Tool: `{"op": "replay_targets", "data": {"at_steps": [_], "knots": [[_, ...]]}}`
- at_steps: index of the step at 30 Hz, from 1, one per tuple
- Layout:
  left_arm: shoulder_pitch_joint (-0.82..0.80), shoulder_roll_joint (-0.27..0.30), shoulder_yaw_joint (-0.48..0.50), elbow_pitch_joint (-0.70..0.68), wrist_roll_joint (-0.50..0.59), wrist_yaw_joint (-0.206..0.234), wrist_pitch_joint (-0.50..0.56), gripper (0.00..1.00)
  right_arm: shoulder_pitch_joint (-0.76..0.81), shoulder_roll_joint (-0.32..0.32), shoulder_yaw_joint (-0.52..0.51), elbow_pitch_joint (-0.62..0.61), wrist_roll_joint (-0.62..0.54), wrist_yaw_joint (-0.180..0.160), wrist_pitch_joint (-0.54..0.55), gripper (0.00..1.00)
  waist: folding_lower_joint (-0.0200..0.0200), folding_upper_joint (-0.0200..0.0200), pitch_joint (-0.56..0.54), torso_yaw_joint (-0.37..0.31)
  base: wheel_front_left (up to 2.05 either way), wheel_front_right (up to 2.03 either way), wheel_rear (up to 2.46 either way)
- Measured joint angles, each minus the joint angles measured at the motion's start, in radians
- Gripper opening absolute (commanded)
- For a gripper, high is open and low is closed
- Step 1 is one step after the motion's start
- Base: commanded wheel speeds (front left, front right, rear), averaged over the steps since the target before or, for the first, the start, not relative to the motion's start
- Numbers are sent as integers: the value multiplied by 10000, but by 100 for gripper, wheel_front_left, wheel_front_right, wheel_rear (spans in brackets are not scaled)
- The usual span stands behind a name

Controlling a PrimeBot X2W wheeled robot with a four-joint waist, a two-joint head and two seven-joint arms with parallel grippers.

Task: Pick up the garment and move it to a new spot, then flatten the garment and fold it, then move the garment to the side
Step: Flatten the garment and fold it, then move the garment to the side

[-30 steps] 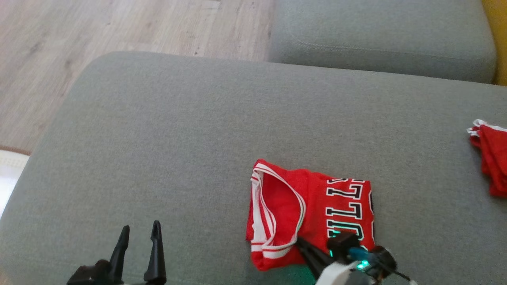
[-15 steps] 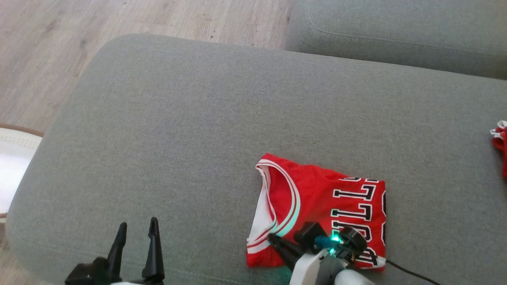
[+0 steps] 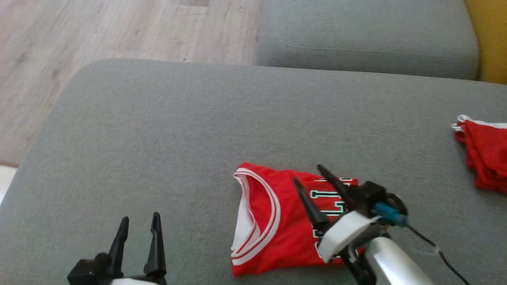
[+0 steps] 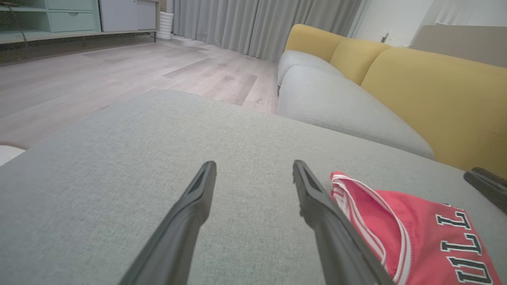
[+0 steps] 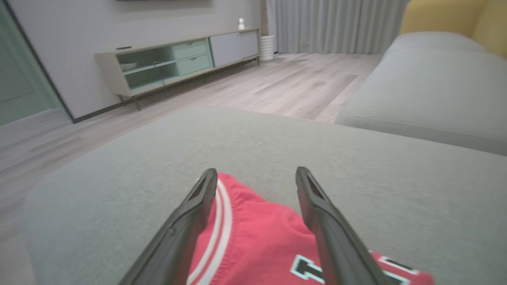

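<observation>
Right end effector (image 3: 307, 173) has opened, apparently clear above far edge of garment (image 3: 269, 221).

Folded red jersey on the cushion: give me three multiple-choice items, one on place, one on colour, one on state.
1. The jersey lies on: A the grey cushion; B a wooden table; C a laundry basket.
2. Its neckline trim is: A blue; B white; C yellow.
3. The right end effector is: A shut on the jersey; B shut and empty; C open.

Answers: A, grey fabric surrounds the jersey; B, white bands edge the neck opening; C, its jaws stand apart above the jersey.
</observation>
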Motion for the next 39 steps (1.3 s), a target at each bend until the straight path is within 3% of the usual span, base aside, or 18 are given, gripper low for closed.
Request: {"op": "replay_targets", "data": {"at_steps": [10, 16, 39], "knots": [[-140, -125, -19, 313, -29, -111, -21, 100, 1926, 17, -2301, -1438, -228, 0, -228, 100, 0, 0, -425, -742, 0, 0, 0], [156, -144, -8, 533, -134, -255, -192, 100, 2985, 92, -3185, -2080, 58, 0, -224, 100, -1, 0, -685, -1064, 0, 0, 0], [557, -12, 15, 869, -272, -311, -194, 100, 3340, 130, -3542, -2073, 40, 0, -119, 100, 0, 0, -903, -940, 0, 0, 0]]}}
